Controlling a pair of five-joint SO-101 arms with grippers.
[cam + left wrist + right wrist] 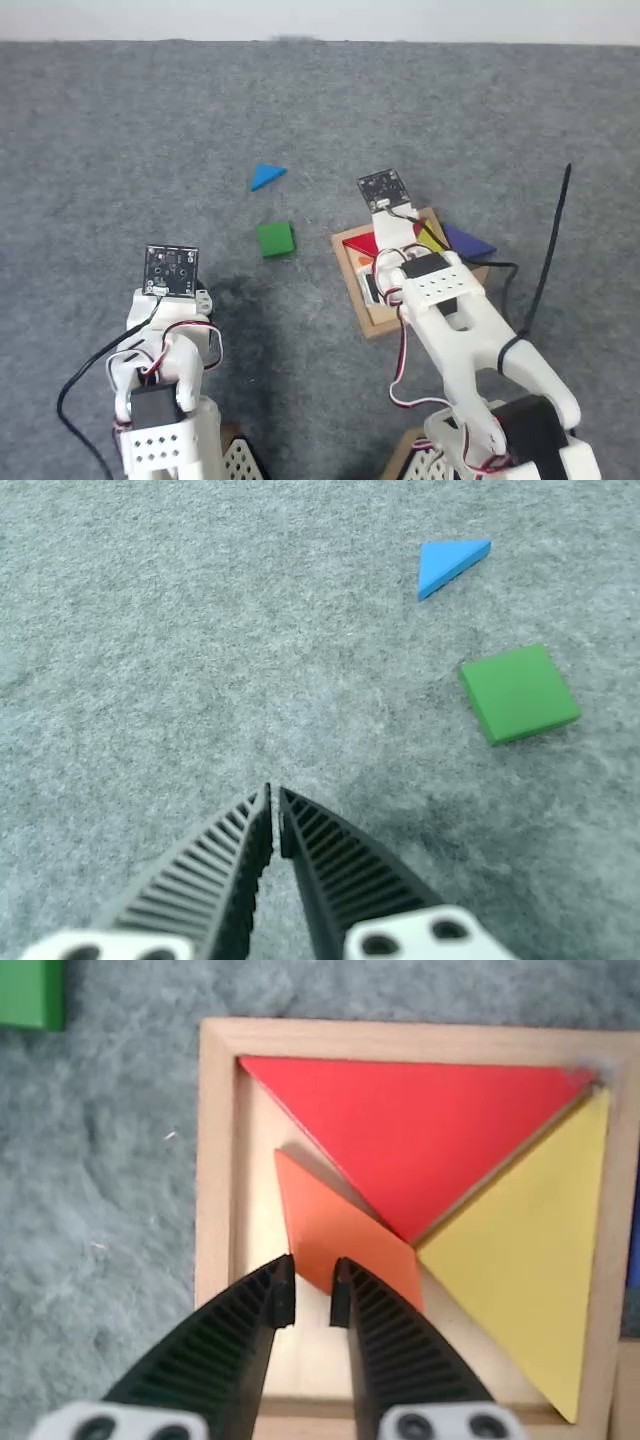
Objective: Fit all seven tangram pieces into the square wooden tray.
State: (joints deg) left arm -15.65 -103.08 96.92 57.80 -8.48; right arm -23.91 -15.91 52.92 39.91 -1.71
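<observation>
Orange piece [340,1230] in wooden tray [216,1160] — right tool [312,1292] above.

High view down over the table [120,120], wrist views close, facing forward-down (all share the green square [275,239]).

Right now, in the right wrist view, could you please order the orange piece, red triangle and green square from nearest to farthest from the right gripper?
1. The orange piece, in the tray, just ahead of the right gripper.
2. The red triangle, in the tray beyond it.
3. The green square, on the carpet outside the tray.
</observation>
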